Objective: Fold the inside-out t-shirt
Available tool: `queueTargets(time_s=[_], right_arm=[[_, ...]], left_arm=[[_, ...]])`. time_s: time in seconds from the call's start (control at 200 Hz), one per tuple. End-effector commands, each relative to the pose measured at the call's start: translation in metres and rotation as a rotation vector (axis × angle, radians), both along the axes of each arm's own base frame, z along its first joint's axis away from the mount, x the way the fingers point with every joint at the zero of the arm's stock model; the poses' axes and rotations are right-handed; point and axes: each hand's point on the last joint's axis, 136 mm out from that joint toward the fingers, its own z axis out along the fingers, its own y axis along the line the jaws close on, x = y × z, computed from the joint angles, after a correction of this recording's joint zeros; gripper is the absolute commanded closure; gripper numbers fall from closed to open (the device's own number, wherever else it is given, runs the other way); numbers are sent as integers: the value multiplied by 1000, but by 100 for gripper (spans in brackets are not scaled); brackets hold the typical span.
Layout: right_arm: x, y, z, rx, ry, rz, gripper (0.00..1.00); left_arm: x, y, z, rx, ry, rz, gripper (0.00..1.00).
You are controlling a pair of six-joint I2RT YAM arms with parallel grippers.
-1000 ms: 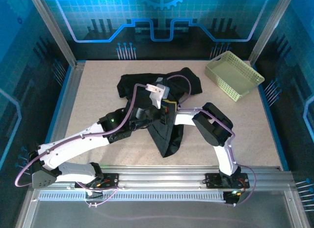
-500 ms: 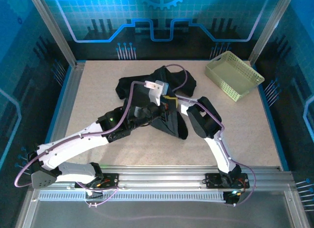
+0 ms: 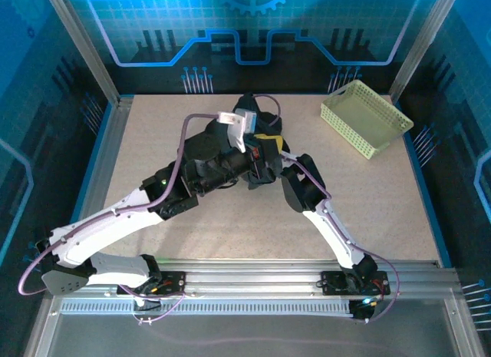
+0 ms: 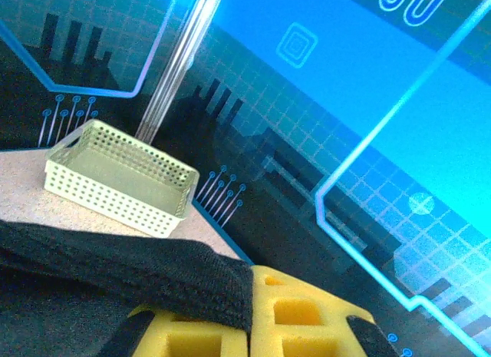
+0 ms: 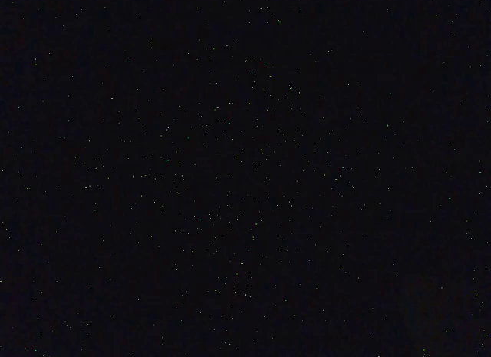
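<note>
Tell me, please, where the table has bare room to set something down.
Bare table lies near right, between the right arm and the basket; also the triangle between both arms, and along the left rail. The centre is crowded: both arms meet over the bunched t-shirt.

Top external view: a fixed camera high above and behind the two arm bases (image 3: 153,284). It looks down and forward across the whole tabletop (image 3: 153,142) to the blue back wall (image 3: 245,27).

Left wrist view: high over the tabletop, tilted upward, facing the pale green basket (image 4: 115,176) and the blue wall behind it. Black t-shirt (image 4: 115,257) fabric lies right against the bottom of the frame.

Both views share the basket (image 3: 364,119) in the far right corner, and the wall beyond it.

Right wrist view: dark, with faint specks. Its direction cannot be told.
</note>
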Motion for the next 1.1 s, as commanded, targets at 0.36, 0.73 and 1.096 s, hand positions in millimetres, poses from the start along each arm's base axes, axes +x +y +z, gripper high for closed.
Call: queueTargets(time_s=[0.36, 0.73, 1.096], right_arm=[[-43, -76, -37, -258, 271, -110, 5], [-90, -105, -59, -286, 374, -144, 6], [-100, -99, -69, -302, 363, -104, 55]], left_arm=[[-20, 36, 65, -100, -191, 63, 100], [-9, 57, 52, -59, -201, 170, 100], [9, 78, 32, -11, -173, 276, 100]])
